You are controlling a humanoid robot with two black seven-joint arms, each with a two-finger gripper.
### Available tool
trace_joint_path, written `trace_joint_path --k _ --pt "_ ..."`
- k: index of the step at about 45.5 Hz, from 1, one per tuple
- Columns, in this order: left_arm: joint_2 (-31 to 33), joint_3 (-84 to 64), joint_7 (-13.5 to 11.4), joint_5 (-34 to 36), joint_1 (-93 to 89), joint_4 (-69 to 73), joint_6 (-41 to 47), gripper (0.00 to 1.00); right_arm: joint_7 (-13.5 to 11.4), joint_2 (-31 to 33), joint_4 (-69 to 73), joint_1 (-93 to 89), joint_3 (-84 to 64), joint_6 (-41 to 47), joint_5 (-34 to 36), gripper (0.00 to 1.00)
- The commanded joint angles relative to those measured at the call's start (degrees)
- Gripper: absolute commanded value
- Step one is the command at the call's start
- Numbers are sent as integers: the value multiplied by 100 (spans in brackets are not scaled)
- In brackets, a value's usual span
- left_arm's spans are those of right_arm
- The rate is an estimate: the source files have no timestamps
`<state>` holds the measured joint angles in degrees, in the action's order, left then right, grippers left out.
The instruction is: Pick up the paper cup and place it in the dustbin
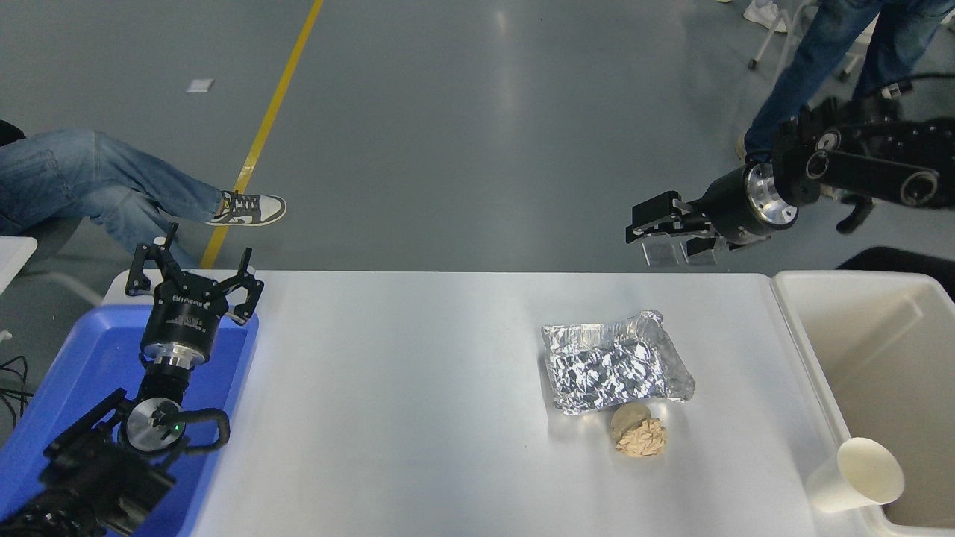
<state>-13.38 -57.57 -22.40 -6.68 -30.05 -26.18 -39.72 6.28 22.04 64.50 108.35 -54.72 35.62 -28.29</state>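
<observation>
A robot test hall or lab: grey polished floor (462,134) with a yellow line (262,130), a white table (403,403), and people's legs (809,71) standing by.

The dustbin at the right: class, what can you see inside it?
Only bare off-white walls and floor of the dustbin show; its near corner is cut off by the frame. The paper cup stands outside, beside its rim.

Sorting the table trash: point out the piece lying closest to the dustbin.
The paper cup, tipped on its side against the dustbin rim. The foil tray and paper ball lie farther left, mid-table.
</observation>
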Motion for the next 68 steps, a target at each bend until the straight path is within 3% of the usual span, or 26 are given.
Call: trace_joint_path --k 1,10,24,35,41,47,52,60,68 --pt "2 1 -1 0 8 -1 0 100 57 -279 1942 1917 -1330 620 727 100" --pt "2 1 -1 0 0 -1 0 100 49 -279 2567 3104 -1392 938 1704 100" --pt "2 1 -1 0 8 -1 0 100 40 -525 2647 3114 -1805 938 1871 100" --pt "2 1 -10 -8 8 -1 8 100 31 -183 2629 3000 -2094 938 1766 100" --pt "2 1 -10 -8 8 -1 8 100 40 379 2533 2745 -2455 938 687 100" --pt "2 1 -10 -8 8 -1 8 100 40 1398 2243 2359 -2605 938 -869 100" --pt "2 1 -10 -8 8 -1 8 100 57 2233 1839 1893 -2570 780 -1775 100" --pt "2 1 -10 -8 8 -1 8 100 66 3297 1496 1015 -2263 350 -2611 100" --pt "2 1 -10 -8 8 -1 8 100 66 3737 916 -505 -1420 -441 -2910 100"
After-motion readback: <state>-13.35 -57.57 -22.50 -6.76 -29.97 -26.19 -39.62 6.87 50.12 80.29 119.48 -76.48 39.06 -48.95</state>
